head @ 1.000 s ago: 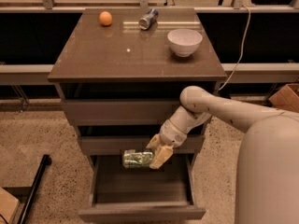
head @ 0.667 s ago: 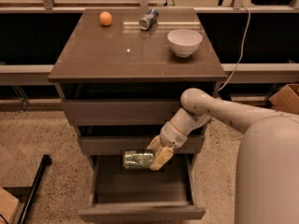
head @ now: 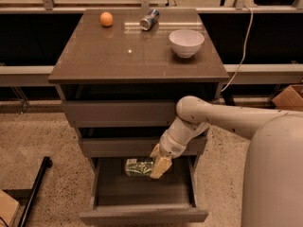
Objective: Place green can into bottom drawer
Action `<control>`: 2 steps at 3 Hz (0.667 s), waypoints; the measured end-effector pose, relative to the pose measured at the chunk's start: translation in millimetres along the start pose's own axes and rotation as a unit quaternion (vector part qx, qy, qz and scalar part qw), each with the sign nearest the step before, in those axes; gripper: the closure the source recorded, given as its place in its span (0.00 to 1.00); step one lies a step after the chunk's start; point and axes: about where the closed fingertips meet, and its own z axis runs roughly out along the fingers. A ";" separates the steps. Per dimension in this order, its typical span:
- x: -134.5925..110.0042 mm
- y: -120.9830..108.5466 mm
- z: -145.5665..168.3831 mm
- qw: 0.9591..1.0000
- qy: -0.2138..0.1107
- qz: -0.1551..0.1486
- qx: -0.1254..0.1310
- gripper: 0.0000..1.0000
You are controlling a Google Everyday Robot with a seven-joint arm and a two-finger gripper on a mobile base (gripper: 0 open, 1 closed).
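The green can (head: 138, 167) lies on its side, held over the back of the open bottom drawer (head: 142, 215). My gripper (head: 157, 165) is shut on the can's right end, with tan fingers (head: 161, 166) around it. The arm reaches down from the right, in front of the middle drawer front. The drawer is pulled out and its dark inside shows beneath the can.
On the cabinet top (head: 94, 56) are an orange (head: 106, 19), a silver-blue can (head: 149, 20) lying down, and a white bowl (head: 186, 42). A black pole (head: 35, 188) lies on the floor at left. A cardboard box (head: 289, 97) stands at right.
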 end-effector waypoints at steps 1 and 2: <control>30.6 -10.2 39.1 0.998 0.018 0.056 0.038 1.00; 63.2 -26.9 80.7 0.992 0.011 0.103 0.073 1.00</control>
